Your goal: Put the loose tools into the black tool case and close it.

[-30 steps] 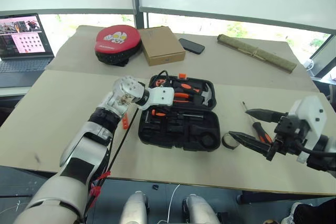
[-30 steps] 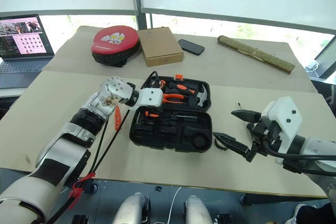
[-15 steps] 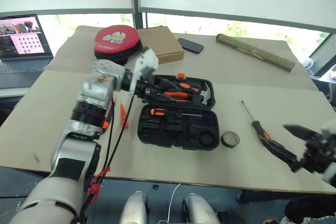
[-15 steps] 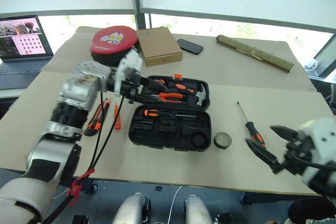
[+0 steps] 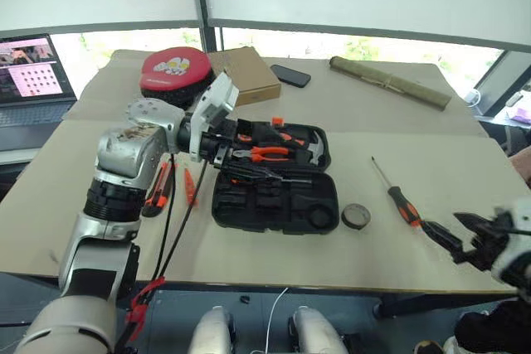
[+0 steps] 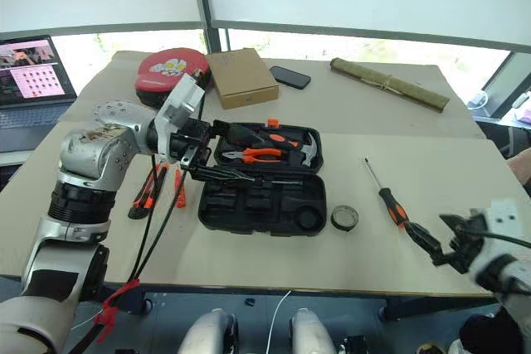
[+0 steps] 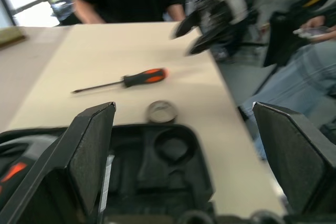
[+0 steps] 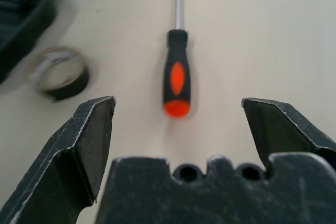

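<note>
Left eye view: the case (image 5: 274, 188) lies open on the tan surface (image 5: 398, 122), its hinge running left to right, lid half away from the robot. The left gripper (image 5: 222, 148) hovers over the case's left end, fingers spread, hiding part of the recesses there. Just left of the case lie a knife (image 6: 145, 192) and a small orange spirit level, both pointing roughly away from the robot and partly crossed by black cables. A tape roll (image 5: 356, 216) sits just beside the case's right end. Further right a screwdriver (image 5: 392, 195) lies with its tip away from the robot, handle near. The right gripper (image 5: 469, 240) hangs near the handle at the surface's near edge, fingers spread. The second screwdriver I cannot make out. Beyond the surface are windows and a laptop (image 5: 29, 68).
</note>
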`<action>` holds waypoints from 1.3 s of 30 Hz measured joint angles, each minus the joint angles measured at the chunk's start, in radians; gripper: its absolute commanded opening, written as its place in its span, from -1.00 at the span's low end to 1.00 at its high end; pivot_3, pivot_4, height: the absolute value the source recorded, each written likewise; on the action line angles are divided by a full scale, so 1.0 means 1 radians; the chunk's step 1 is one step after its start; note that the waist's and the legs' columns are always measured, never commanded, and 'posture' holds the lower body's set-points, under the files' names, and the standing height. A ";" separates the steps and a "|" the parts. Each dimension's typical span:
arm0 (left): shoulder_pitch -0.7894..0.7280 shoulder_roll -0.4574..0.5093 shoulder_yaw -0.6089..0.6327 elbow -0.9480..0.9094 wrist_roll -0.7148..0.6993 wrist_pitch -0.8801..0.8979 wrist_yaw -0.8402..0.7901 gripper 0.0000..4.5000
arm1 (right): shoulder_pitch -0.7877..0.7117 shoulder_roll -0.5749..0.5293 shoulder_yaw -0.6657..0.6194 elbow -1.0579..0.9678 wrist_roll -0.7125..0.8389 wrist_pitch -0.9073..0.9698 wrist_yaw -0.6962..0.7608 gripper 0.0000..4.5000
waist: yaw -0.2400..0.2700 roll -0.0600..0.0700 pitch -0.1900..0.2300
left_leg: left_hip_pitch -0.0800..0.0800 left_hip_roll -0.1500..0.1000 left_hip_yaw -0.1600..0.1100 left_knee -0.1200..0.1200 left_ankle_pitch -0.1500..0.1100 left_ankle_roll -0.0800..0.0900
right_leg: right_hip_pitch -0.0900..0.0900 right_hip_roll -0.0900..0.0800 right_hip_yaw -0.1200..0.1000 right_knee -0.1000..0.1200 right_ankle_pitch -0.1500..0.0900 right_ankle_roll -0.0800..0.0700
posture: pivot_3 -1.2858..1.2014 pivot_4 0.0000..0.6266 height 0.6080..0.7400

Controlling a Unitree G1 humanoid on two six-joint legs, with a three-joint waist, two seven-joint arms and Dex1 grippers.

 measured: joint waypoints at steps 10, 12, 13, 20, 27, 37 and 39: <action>0.015 0.054 -0.016 -0.028 -0.017 0.010 0.014 1.00 | -0.199 0.059 0.194 0.223 -0.157 -0.073 -0.083 0.35 | 0.005 0.000 0.000 | -0.001 -0.001 0.000 -0.002 0.000 0.000 | 0.000 0.000 0.000 -0.002 -0.001 0.000 | 0.03 -0.52 1.00; 0.024 0.057 -0.016 -0.030 -0.018 0.010 0.015 1.00 | -0.201 0.067 0.197 0.220 -0.158 -0.076 -0.088 0.07 | 0.004 0.000 0.000 | -0.001 -0.001 0.000 -0.002 0.000 0.000 | 0.000 0.000 0.000 -0.002 -0.001 0.000 | 0.03 -0.52 1.00; 0.027 0.061 -0.016 -0.030 -0.018 0.010 0.015 1.00 | -0.201 0.069 0.197 0.218 -0.158 -0.076 -0.090 -0.12 | 0.004 0.000 0.000 | -0.001 -0.001 -0.001 -0.002 0.000 0.000 | 0.000 0.000 0.000 -0.002 -0.001 0.000 | 0.03 -0.52 1.00; 0.067 0.118 -0.016 -0.028 -0.015 -0.015 0.014 1.00 | -0.197 0.057 0.180 0.172 -0.143 -0.097 -0.059 -0.53 | 0.001 0.000 0.000 | 0.000 -0.001 0.000 -0.003 0.000 0.000 | 0.000 0.000 0.000 -0.002 -0.001 0.000 | 0.03 -0.52 1.00; 0.226 0.252 0.022 -0.117 -0.063 0.030 0.002 1.00 | -0.557 -0.127 0.249 0.155 -0.049 -0.121 0.248 -0.53 | -0.025 0.002 0.004 | 0.001 0.001 0.000 -0.005 0.000 0.000 | -0.002 0.001 0.000 0.000 -0.001 -0.001 | 0.03 -0.52 1.00; 0.268 0.285 0.045 -0.200 -0.093 0.030 0.053 1.00 | -0.848 -0.039 0.740 0.286 -0.228 -0.281 0.539 -0.53 | 0.011 -0.003 0.006 | -0.014 0.000 0.001 -0.003 0.000 0.000 | -0.016 0.000 -0.001 0.002 -0.002 -0.002 | 0.03 -0.52 1.00; 0.268 0.284 0.051 -0.202 -0.098 0.033 0.069 1.00 | -0.885 -0.025 0.802 0.388 -0.305 -0.368 0.570 -0.53 | 0.014 -0.003 0.006 | -0.016 0.000 0.000 -0.001 0.000 0.000 | -0.018 0.000 -0.001 0.003 -0.002 -0.001 | 0.03 -0.52 1.00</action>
